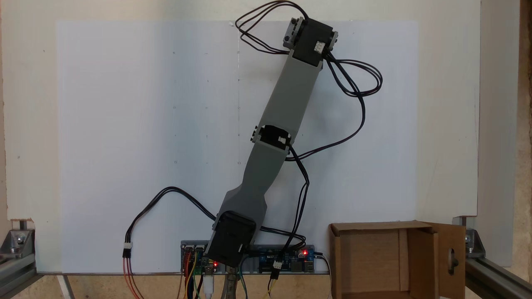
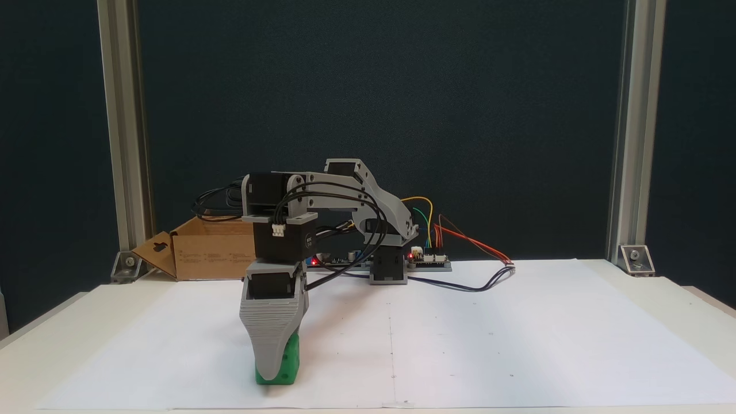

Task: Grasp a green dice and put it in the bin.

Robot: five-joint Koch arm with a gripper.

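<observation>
1. My grey printed hand stands down over the small bright green plastic dice on the white bench sheet; jaw state: cannot tell.
2. Judgement: light, rigid, smooth cube; take opposite flat faces squarely.

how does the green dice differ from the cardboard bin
The green dice is bright green with round pips; the bin is plain brown cardboard. The dice is far smaller. The dice sits on the white paper under the claw; the bin stands near the arm's base with flaps open. Both are boxy.
</observation>
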